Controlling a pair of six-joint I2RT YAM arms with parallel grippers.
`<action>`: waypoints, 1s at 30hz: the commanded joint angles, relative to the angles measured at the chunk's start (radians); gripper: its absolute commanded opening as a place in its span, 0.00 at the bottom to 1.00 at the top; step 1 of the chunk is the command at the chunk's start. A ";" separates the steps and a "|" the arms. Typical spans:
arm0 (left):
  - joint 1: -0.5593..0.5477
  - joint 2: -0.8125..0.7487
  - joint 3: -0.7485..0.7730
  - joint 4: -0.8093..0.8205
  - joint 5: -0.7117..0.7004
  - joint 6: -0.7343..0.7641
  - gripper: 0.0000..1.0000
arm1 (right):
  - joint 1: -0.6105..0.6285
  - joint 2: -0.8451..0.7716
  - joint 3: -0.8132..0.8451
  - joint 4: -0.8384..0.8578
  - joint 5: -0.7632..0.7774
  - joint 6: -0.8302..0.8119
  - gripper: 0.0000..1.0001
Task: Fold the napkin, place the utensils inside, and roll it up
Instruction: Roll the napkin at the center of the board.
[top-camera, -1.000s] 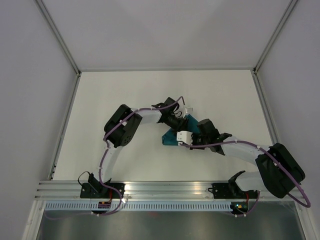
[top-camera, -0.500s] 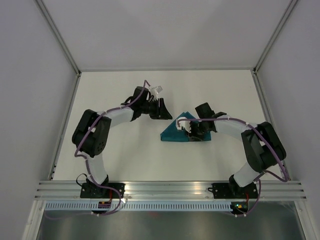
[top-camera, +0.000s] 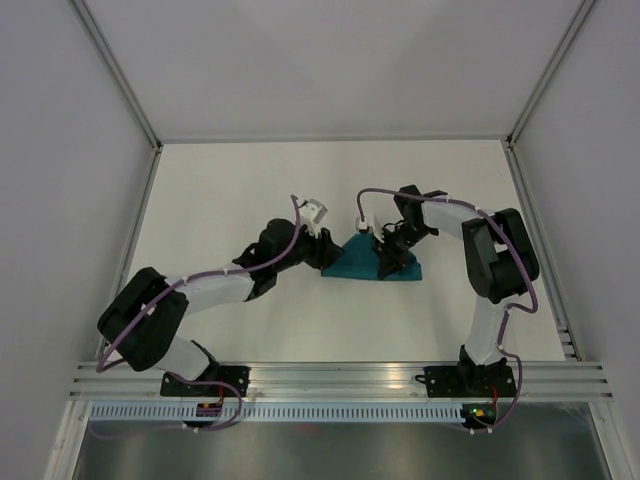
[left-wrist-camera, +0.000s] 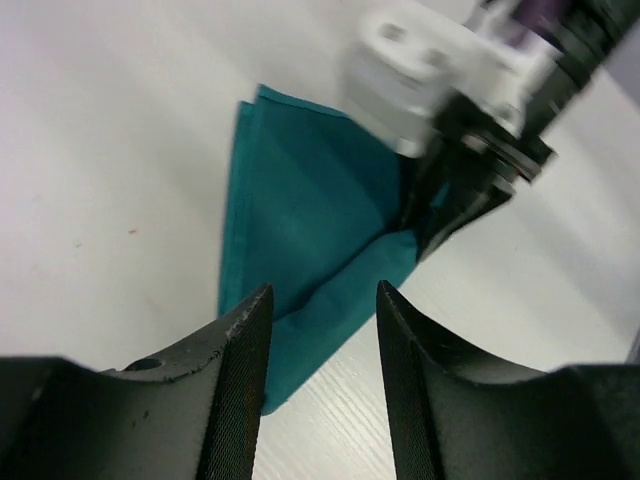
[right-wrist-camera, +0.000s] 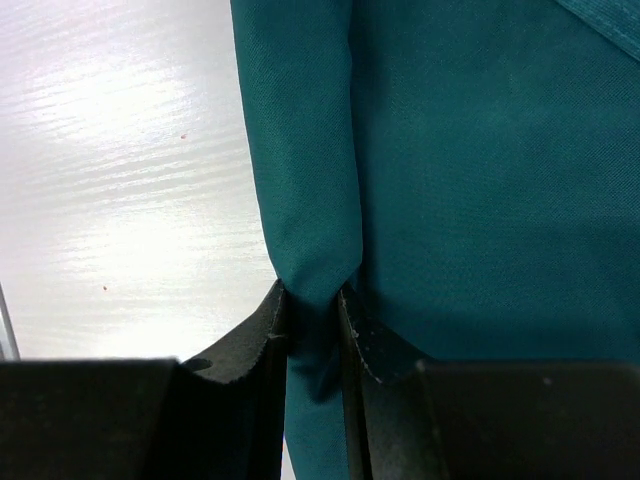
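Just right of centre in the top view, long axis running left to right: the folded napkin (top-camera: 358, 268). Clamped tight on a raised fold of it, toward its right end: the right gripper (right-wrist-camera: 314, 305). At its left tip, jaws parted and holding nothing: the left gripper (left-wrist-camera: 320, 325), with cloth straight ahead at upper centre of that wrist view. No knife visible. Probably nearer for the left corner. Plenty of open table (top-camera: 220, 200) all round, walls well apart.
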 joint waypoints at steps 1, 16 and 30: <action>-0.167 -0.028 -0.008 0.126 -0.198 0.323 0.52 | 0.001 0.125 -0.010 -0.072 0.056 -0.039 0.11; -0.453 0.295 0.136 0.038 -0.327 0.872 0.68 | -0.022 0.230 0.087 -0.155 0.042 -0.029 0.11; -0.451 0.415 0.270 -0.124 -0.295 0.977 0.54 | -0.033 0.257 0.121 -0.164 0.041 -0.012 0.11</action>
